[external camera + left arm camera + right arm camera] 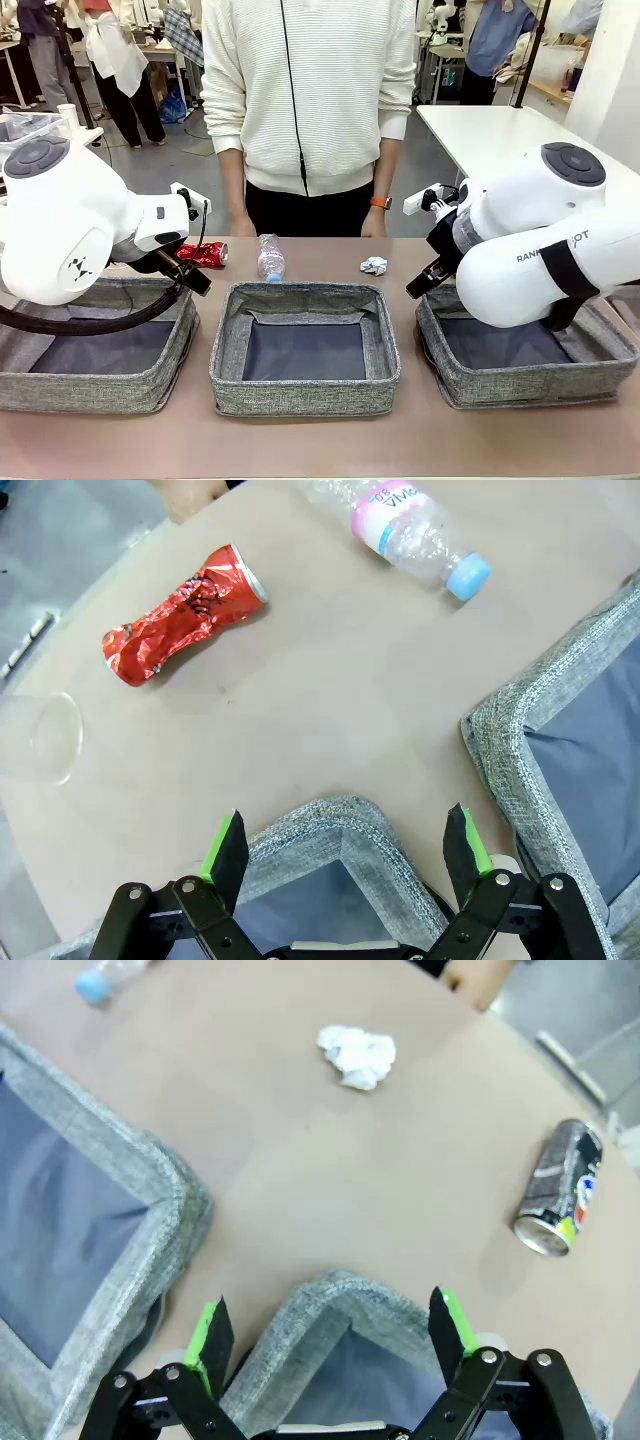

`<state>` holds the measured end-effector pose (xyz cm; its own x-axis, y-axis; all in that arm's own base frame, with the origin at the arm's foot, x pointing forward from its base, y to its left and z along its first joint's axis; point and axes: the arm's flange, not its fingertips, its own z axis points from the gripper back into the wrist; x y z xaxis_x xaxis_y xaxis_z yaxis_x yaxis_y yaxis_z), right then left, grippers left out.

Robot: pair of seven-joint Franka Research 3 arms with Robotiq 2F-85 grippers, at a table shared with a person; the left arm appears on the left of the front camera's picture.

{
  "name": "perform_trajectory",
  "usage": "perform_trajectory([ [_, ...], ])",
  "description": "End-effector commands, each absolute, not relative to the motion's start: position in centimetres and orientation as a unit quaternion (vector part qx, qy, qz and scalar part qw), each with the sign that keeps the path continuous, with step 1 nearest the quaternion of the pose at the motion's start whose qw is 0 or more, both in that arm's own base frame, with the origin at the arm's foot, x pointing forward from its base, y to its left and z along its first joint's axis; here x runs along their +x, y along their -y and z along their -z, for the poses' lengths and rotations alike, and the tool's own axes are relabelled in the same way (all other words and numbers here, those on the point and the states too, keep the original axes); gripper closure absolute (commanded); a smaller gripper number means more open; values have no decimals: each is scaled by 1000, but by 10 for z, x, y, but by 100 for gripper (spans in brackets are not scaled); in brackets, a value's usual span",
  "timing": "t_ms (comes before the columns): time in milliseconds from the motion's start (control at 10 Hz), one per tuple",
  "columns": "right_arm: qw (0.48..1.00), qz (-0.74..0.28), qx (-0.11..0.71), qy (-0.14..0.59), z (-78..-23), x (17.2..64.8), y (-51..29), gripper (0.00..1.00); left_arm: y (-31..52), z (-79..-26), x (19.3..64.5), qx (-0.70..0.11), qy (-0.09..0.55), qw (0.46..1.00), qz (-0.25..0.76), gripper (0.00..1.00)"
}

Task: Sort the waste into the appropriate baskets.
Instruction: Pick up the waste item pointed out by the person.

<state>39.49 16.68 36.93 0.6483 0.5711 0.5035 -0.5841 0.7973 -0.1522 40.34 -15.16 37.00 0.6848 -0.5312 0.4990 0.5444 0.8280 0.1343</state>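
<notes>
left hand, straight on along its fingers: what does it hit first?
Likely the corner rim of the left basket, framed between the fingers of the left hand. Beyond it bare table; the crushed red can lies off-line. Depth unclear.

Crushed red can (204, 254) in full view, clear plastic cup (38, 738) cut off at left edge; bottle (98, 982) cropped at top edge

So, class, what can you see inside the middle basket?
Inside the middle basket, only its dark flat bottom shows, with no waste on the visible part. The near wall covers the front strip of that bottom, so anything lying flat there cannot be seen.
</notes>
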Motion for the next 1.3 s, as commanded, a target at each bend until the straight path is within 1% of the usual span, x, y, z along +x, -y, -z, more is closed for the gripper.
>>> perform_trajectory([
  [0, 918, -339, 22, 204, -384, 389, -159, 0, 139, -385, 395, -32, 240, 907, 346, 0],
  [100, 932, -316, 76, 158, -429, 369, -148, 0, 119, -425, 366, -53, 217, 904, 364, 0],
  [200, 945, -270, 85, 162, -482, 333, -134, 0, 111, -475, 326, -60, 213, 907, 359, 0],
  [300, 939, -265, 81, 204, -525, 287, -117, 0, 94, -515, 284, -47, 230, 915, 327, 0],
  [400, 932, -259, 63, 244, -548, 244, -105, 0, 87, -533, 248, -57, 276, 902, 326, 0],
  [500, 941, -193, -38, 276, -549, 212, -99, 0, 91, -524, 230, -28, 296, 902, 313, 0],
  [600, 936, -279, 80, 201, -517, 303, -130, 0, 114, -523, 321, -54, 242, 906, 344, 0],
  [700, 938, -246, 44, 241, -562, 266, -114, 0, 100, -562, 286, -47, 269, 903, 333, 0],
  [800, 934, -240, 84, 250, -557, 269, -112, 0, 104, -560, 296, -132, 263, 892, 342, 0],
  [900, 929, -222, 133, 264, -558, 255, -90, 0, 73, -565, 296, -233, 243, 880, 335, 0],
  [1000, 910, -187, 238, 283, -561, 240, -58, 0, 27, -565, 297, -360, 214, 855, 305, 0],
  [1100, 860, -131, 398, 292, -558, 228, -16, 0, -28, -556, 300, -479, 190, 821, 246, 0],
  [1200, 822, -30, 487, 292, -550, 224, 29, 0, -58, -540, 305, -541, 195, 797, 184, 0],
])
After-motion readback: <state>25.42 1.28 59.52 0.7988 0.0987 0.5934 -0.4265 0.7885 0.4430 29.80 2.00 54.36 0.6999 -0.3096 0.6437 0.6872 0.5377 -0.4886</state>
